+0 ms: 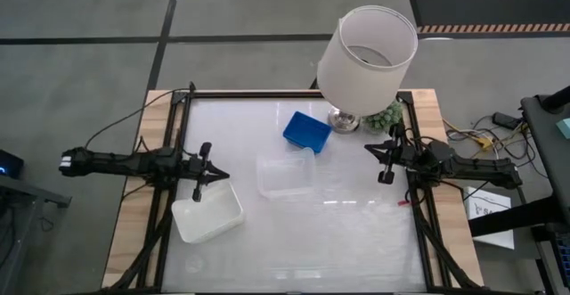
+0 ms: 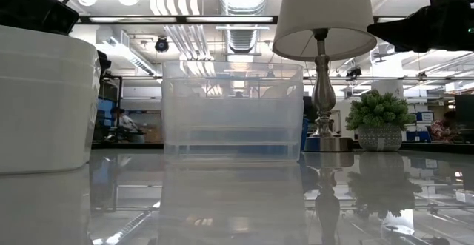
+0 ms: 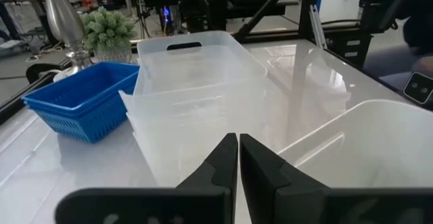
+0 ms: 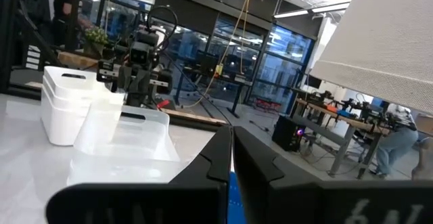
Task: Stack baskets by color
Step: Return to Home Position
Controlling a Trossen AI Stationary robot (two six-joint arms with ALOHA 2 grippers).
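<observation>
While L claw (image 3: 238,143) hangs closed, R claw's (image 4: 231,132) closed.

**Closed Fingers Facing Baskets in Three Colours**

The left gripper (image 3: 238,139) is pointing across the glossy table (image 3: 318,82), its two dark fingers (image 3: 213,171) pressing together with no gap. Just beyond the tips, the clear baskets (image 3: 196,75) are sitting nested (three rims are showing). The blue baskets (image 3: 81,99) are standing beside them, near a lamp base (image 3: 64,21) and a small plant (image 3: 108,29). A white basket (image 3: 365,136) is lying close on the other side.

blue mesh baskets (image 1: 306,132); clear baskets (image 1: 285,175); white baskets (image 1: 207,217); white lampshade (image 1: 367,56).
</observation>
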